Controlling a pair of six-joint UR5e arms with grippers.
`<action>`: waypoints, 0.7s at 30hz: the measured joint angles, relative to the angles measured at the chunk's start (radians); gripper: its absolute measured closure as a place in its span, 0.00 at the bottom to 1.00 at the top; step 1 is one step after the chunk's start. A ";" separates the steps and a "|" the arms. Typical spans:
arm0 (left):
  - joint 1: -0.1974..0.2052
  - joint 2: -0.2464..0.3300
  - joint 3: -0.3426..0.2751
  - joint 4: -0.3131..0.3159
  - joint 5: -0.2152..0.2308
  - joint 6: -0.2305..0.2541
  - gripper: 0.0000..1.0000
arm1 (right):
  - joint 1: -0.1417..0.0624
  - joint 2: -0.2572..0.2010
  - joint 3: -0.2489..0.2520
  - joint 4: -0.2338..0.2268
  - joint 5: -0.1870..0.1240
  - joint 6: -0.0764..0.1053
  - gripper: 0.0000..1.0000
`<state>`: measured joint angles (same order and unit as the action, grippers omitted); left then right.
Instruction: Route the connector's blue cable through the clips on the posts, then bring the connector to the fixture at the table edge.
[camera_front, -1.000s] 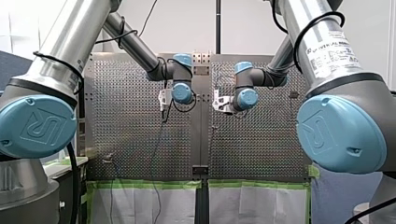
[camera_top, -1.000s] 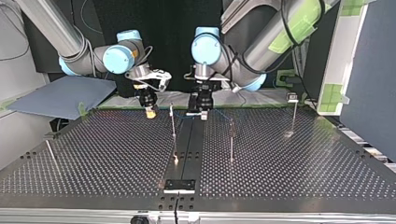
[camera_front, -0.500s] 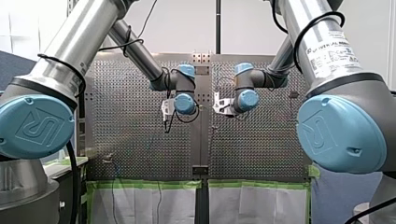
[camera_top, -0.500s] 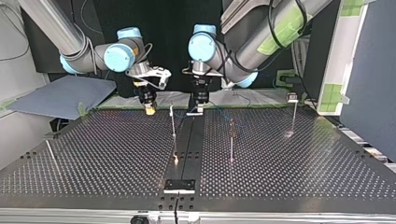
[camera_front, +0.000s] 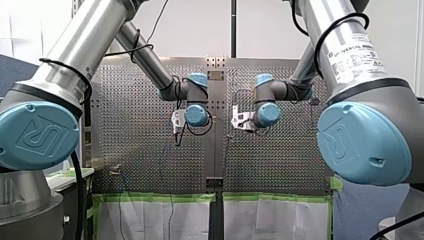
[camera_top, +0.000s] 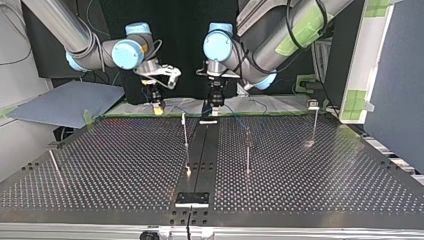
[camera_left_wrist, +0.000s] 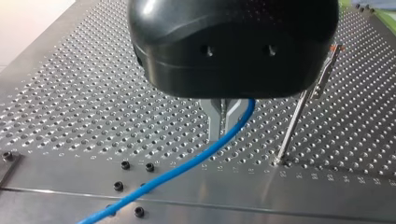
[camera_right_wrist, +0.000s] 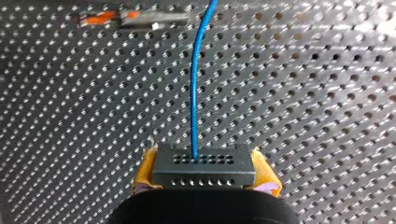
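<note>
The connector (camera_right_wrist: 204, 165), a dark rectangular block with two rows of small holes, sits clamped between my right gripper's (camera_right_wrist: 205, 173) yellow pads (camera_right_wrist: 144, 171), above the perforated metal table (camera_right_wrist: 303, 93). Its smooth blue cable (camera_right_wrist: 195, 93) leaves a middle hole and runs ahead. My left gripper's (camera_left_wrist: 223, 119) slim metal fingers (camera_left_wrist: 214, 121) pinch that cable, nearly closed, near a thin upright metal post (camera_left_wrist: 299, 112).

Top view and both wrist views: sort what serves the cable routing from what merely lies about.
Job in hand:
blue cable, held by my left gripper
connector, held by my right gripper
clip posts
fixture at the table edge

Lying about:
grey sheet, off the table at the top view's left
green tape on the white panel
</note>
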<state>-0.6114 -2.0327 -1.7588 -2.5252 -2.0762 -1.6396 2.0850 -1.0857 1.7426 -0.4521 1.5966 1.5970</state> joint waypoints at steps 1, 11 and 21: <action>0.000 -0.001 0.000 0.002 0.002 0.000 0.99 | -0.003 0.000 0.010 -0.007 0.000 0.000 1.00; -0.002 -0.067 0.005 0.028 0.019 0.008 0.99 | -0.032 0.000 0.088 -0.059 0.002 -0.004 1.00; -0.003 -0.101 0.006 0.047 0.022 0.009 0.99 | -0.075 0.001 0.118 -0.093 0.004 -0.017 1.00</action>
<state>-0.6148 -2.1341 -1.7530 -2.4778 -2.0541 -1.6307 2.0098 -1.0843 1.8611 -0.5452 1.6005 1.5805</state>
